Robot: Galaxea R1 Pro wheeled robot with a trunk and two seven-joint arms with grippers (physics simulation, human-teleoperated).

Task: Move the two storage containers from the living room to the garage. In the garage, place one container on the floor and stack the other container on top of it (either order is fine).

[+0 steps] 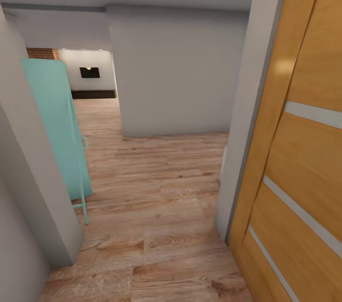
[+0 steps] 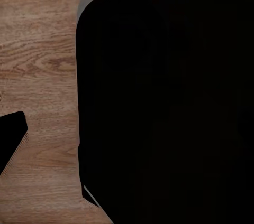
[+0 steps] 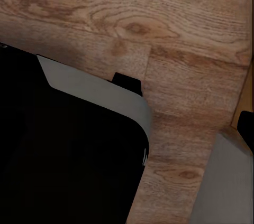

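Observation:
The two storage containers are out of view. I am in a hallway with a light wood-plank floor (image 1: 156, 188). In the left wrist view, a dark fingertip (image 2: 11, 139) hangs over the planks beside my black, grey-rimmed base (image 2: 169, 108). The right wrist view has the same base (image 3: 63, 150) and a dark tip (image 3: 246, 123) at the frame's edge, above the planks. Neither view lets me tell whether a gripper is open or shut, and nothing shows held.
An open wood-panel door (image 1: 304, 150) with pale stripes stands close on the right, hung on a grey frame (image 1: 242, 126). A teal folded ironing board stands upright at the left behind a grey wall corner (image 1: 28, 188). A grey wall (image 1: 175, 74) faces me; the passage continues left of it.

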